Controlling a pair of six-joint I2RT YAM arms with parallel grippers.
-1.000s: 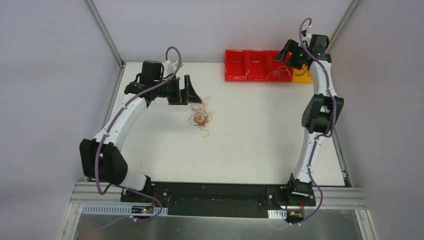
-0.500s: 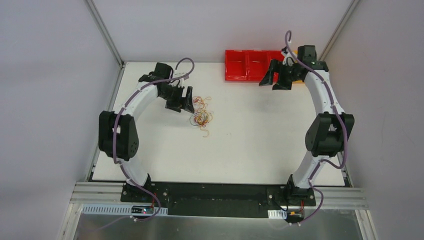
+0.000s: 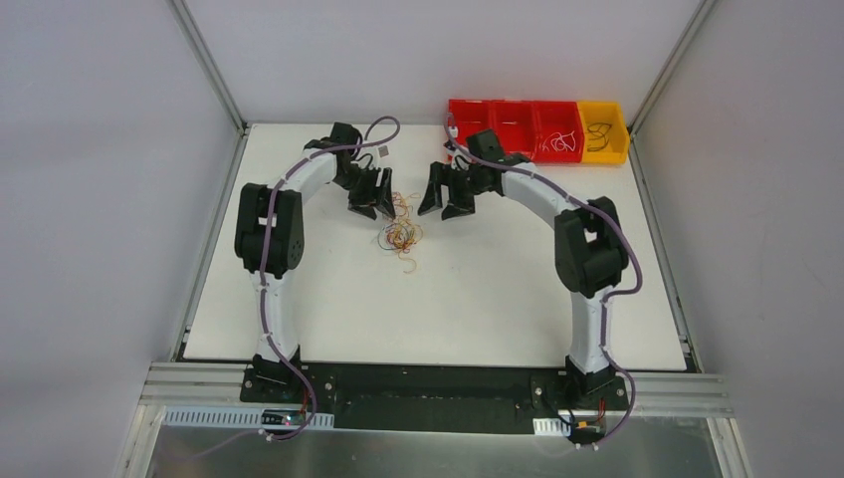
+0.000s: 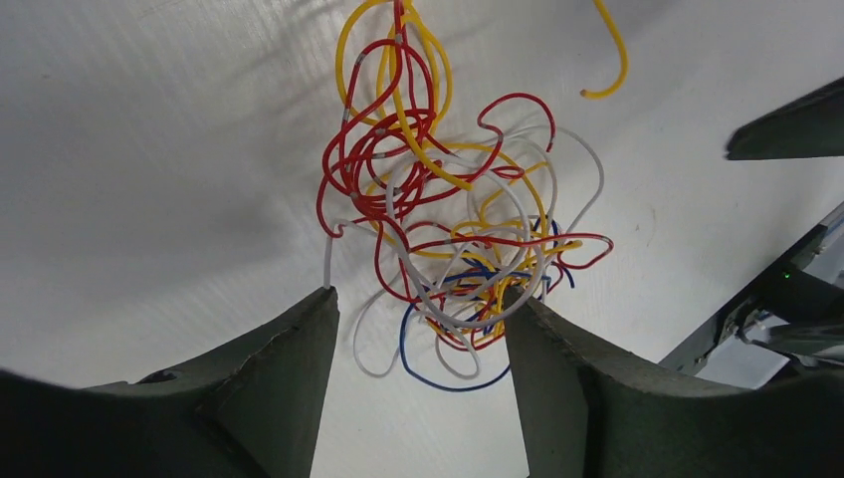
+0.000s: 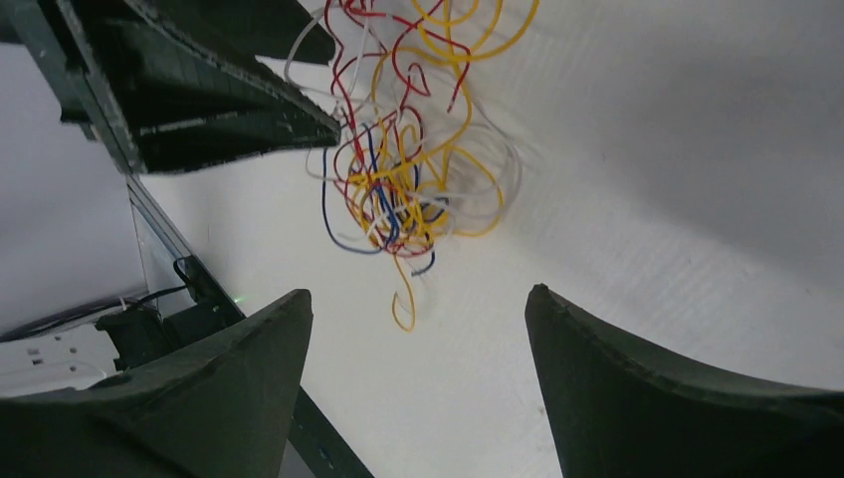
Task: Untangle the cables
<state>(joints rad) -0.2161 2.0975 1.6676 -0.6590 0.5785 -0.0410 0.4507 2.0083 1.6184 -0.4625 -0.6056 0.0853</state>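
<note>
The left gripper (image 3: 370, 196) hangs over the far half of the white table (image 3: 299, 299), just left of its middle, at the left edge of the cables (image 3: 401, 235); its two dark fingers (image 4: 284, 358) stand partly apart, neither wide nor closed; one end of the clump lies in the gap between their tips; a white strand touches the tip of one finger and red and white loops brush the other; the gap is wider than the wires in it, so nothing is clamped.

The cables are a tangle of thin red, yellow, white and blue wires lying on the table in the middle of its far half, between the two grippers; a loose orange-yellow hook (image 3: 408, 264) lies just on the near side of the clump.

The right gripper (image 3: 445, 191) sits just right of the clump's far end; its fingers (image 5: 617, 378) are spread wide and hold nothing; the tangle lies beyond their tips, apart from them.

At the far right edge stands a red tray (image 3: 490, 151) of three compartments, with a yellow bin (image 3: 621, 151) touching its right end; a thin white wire (image 3: 563, 142) lies in the tray's rightmost compartment, and a dark strand (image 3: 597, 133) lies in the yellow bin.
</note>
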